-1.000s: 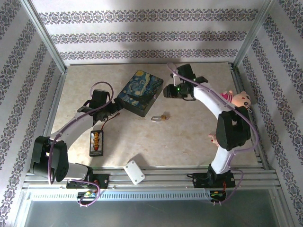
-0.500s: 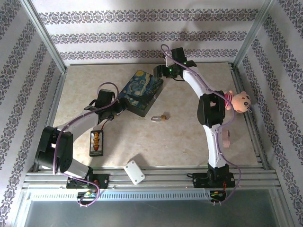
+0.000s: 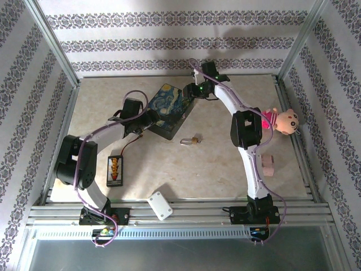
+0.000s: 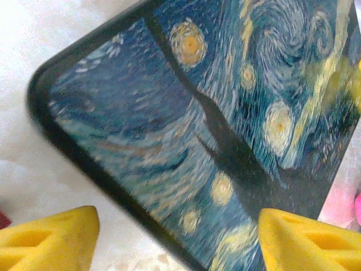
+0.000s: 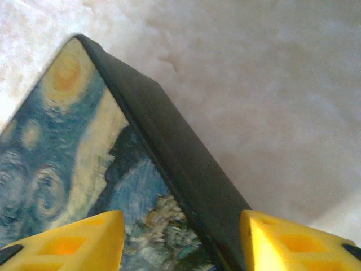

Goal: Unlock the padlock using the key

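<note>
Brass-gold and small, the padlock (image 3: 195, 139) lay on the pale marbled worktop (image 3: 225, 169) just right of the middle of the top view, with its silver shackle (image 3: 184, 141) pointing left. Nothing touched it. It sat near the lower right side of the starry-night box (image 3: 169, 110) but apart from it, and both arms were up at the box instead.

From the lower left the left arm reached in, and the left tool (image 3: 151, 121) met the box at its lower left edge. In the left wrist view its yellow fingertips (image 4: 51, 237) stood spread at the bottom corners of the frame. One hung over bare worktop beside the dark rim of the box and the other over the painted lid, so the tool pinched nothing.

Curving up from the lower right, the right arm carried the right tool (image 3: 190, 91) to the upper right corner of the box. The right wrist view showed its fingertips (image 5: 73, 240) spread too. The left one was above the swirled lid and the right one was beside the box's dark side wall, and nothing was clamped between them.

Elsewhere in the top view, a black-and-orange striped bar (image 3: 114, 171) lay at lower left and a white block (image 3: 159, 205) sat near the bottom edge. A doll (image 3: 285, 120) in pink rested at the right, close to the right arm.
</note>
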Robot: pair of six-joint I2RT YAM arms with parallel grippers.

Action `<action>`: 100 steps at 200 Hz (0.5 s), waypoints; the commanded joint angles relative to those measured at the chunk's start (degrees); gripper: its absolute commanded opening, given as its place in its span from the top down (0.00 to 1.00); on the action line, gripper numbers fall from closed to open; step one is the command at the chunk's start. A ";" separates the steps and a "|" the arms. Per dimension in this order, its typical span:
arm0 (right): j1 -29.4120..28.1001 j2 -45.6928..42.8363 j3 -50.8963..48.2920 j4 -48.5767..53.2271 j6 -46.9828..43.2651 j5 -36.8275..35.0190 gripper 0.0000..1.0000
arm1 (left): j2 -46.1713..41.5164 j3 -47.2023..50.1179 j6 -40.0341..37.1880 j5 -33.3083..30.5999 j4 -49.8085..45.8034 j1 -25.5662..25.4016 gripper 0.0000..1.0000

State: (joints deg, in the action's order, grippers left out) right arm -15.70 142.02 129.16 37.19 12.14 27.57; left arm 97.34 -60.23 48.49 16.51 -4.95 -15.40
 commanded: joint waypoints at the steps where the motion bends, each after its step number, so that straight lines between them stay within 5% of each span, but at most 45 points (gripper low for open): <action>1: -0.47 -6.66 -8.19 -2.30 0.33 0.70 0.46 | 3.80 -3.85 -2.00 1.00 1.79 -0.45 0.32; 31: -0.56 -14.75 -21.96 -9.59 3.36 -0.78 0.48 | 8.42 -8.87 -2.58 3.03 2.12 -0.46 0.39; 100: -1.14 -28.60 -48.10 -27.05 13.31 -0.50 0.48 | 15.54 -19.89 -5.20 4.56 2.30 -0.33 0.40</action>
State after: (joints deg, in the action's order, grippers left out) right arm -14.02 116.73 86.61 17.52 20.60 22.94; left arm 110.65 -75.68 44.91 16.43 -6.57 -14.79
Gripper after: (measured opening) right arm 0.519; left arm 0.606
